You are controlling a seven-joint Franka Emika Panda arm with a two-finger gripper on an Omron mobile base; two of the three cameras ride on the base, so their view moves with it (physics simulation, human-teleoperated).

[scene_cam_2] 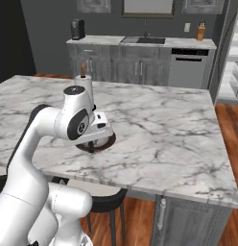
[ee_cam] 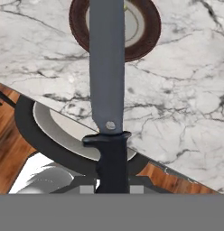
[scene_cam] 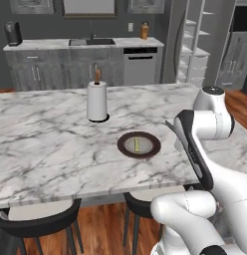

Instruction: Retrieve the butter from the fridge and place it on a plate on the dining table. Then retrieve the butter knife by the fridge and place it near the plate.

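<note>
Gripper [ee_cam: 112, 187] clamped on knife [ee_cam: 107, 67] handle, blade pointing ahead over table [ee_cam: 177, 90] near edge. Plate [ee_cam: 143, 40] below blade, butter [scene_cam: 137, 145] already on it, blade axis aimed across plate.

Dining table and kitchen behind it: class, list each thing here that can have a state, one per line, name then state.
butter: lying on the plate
plate: flat on the dining table, holding the butter
butter knife: held by its handle, blade pointing out over the plate
gripper: shut on the butter knife
paper-towel roll: upright on the table
fridge: door open, white shelves showing
</note>
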